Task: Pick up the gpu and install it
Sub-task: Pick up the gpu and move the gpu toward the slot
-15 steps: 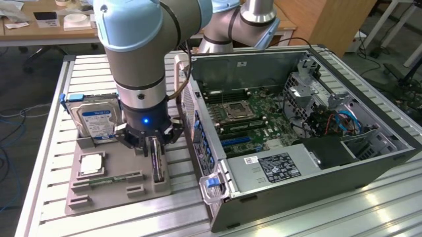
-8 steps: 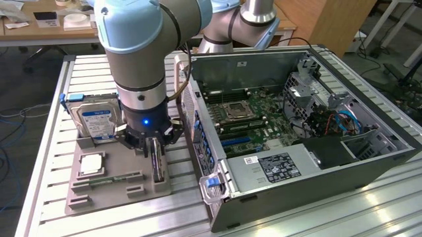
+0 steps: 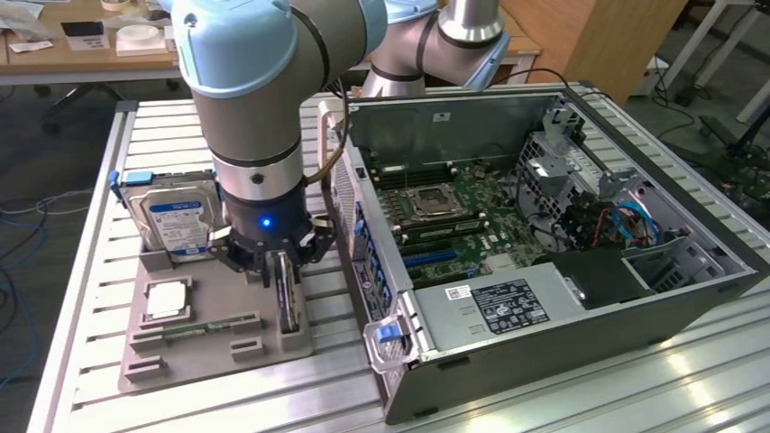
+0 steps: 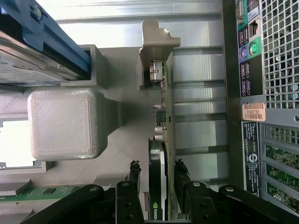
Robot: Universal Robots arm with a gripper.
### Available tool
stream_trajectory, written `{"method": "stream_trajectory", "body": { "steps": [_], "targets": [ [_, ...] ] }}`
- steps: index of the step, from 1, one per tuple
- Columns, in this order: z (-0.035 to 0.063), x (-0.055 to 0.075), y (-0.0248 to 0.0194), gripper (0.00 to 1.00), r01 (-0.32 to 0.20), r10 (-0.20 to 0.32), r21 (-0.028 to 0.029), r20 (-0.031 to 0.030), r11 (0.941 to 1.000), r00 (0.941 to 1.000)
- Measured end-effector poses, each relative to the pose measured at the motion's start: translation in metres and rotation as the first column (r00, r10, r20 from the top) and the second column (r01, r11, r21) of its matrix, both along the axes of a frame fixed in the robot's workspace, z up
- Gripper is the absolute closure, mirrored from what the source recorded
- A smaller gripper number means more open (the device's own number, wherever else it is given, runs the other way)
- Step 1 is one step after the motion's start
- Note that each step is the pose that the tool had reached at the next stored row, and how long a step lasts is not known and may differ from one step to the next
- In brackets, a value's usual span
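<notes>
Exterior view: gripper [image 3: 280, 263] is down over the gpu [image 3: 287, 305], which stands on edge in its slot on the tray [image 3: 151, 365], just beside the case [image 3: 601, 316]. Judged step: pick-up, at the grasp; nothing installed yet.

Wrist view: gpu [image 4: 161, 140] seen edge-on, thin, black-faced, with a pale board edge. Fingers [image 4: 133, 171] straddle it, and a gap shows on one side, so they look released. A grasp calls for square closing and a straight lift.
</notes>
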State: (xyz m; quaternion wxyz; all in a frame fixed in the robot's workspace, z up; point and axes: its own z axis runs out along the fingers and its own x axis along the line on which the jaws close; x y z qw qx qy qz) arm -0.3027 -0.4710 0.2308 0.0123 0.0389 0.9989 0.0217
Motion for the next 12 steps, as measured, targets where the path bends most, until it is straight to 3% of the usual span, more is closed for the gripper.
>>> {"method": "stream_trajectory", "body": {
  "steps": [12],
  "targets": [
    [0.0001, 0.0, 0.0, 0.57, 0.0, 0.0, -0.0002, -0.0002, 1.0, 1.0]
  ]
}}
